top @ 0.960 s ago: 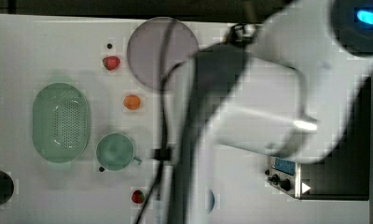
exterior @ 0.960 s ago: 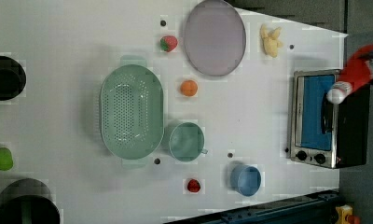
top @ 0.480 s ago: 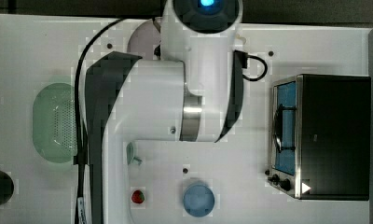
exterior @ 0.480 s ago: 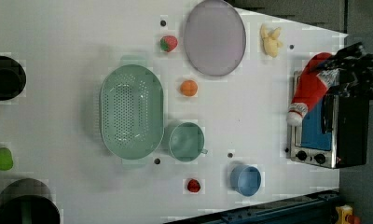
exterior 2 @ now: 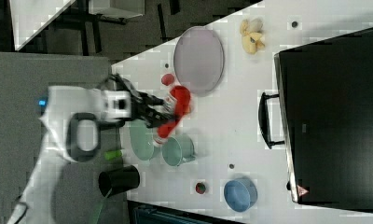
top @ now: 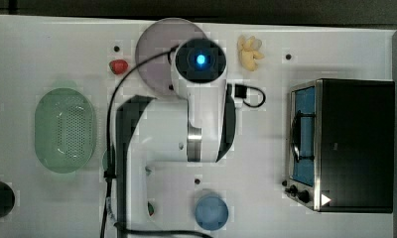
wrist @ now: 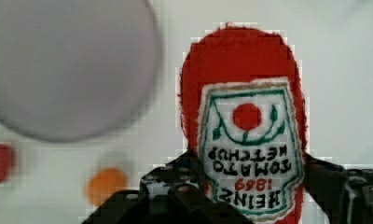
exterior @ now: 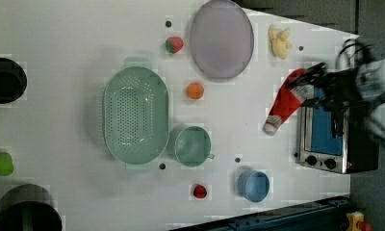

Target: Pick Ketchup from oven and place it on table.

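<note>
White robot arm (top: 186, 148) is folded over the middle of the big flat white tabletop (top: 47, 49) in the top view, its blue-lit joint above the round grey plate (exterior: 221, 38). Black gripper (exterior: 312, 90) reaches level, jaws pinching the slim red plush toy ketchup bottle (exterior: 284, 102) w/ white cap, around its upper body. Bottle is held in the air, outside the boxy black toaster oven (exterior: 332, 139) w/ blue glass door, just beside it on the left view's left. Its long axis is tilted, cap pointing down and toward the left view's left, base up by the gripper. Wrist view has the label upside-down. Nearby on the table: small orange ball (exterior: 195, 90), mint cup (exterior: 193, 146), green perforated colander (exterior: 135, 114), blue bowl (exterior: 253, 186), two strawberries, yellow banana-like toy (exterior: 280, 41).
</note>
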